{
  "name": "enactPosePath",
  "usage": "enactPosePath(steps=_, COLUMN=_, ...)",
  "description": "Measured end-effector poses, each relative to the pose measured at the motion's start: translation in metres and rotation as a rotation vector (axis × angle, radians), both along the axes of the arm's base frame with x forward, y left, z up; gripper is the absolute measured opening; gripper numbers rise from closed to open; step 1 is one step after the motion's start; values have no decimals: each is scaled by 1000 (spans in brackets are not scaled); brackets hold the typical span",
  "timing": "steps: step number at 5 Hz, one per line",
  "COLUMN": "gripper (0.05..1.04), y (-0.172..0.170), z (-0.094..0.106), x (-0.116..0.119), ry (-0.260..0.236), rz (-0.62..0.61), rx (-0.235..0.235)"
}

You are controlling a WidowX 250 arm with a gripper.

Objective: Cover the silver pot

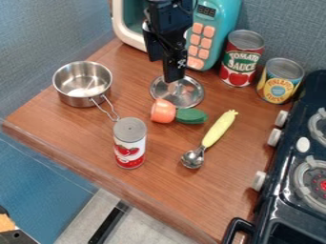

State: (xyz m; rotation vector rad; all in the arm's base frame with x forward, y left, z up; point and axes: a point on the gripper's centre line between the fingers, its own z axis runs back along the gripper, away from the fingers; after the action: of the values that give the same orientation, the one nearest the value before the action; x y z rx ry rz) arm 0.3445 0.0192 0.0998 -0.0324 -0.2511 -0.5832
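1. Gripper [173, 77]: pointing down at the centre of the metal lid [191, 95]; it is open.
2. Silver pot [80, 100]: upright and uncovered on the wooden counter [162, 174], left of the lid in view and apart from it.
3. Orange-and-green toy [164, 111]: near the lid, between it and the yellow-handled scoop [216, 129].
4. White-and-red can [130, 143]: upright near the pot's handle.

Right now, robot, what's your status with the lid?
Gripper at the lid. Silver pot uncovered. Orange toy beside lid, can by pot's handle.
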Motion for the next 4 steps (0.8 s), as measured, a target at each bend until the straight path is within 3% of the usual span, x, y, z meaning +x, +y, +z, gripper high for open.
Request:
enactPosePath(steps=1, gripper=1000, y=0, z=-11, x=-1, ry=33, rz=8, rx=-3)
enactPosePath(steps=3, gripper=1000, y=9, z=-35, x=37, ry=43, rz=107, rx=22)
enactPosePath(steps=4, gripper=1000, y=11, z=-59, x=57, ry=88, rz=130, rx=14)
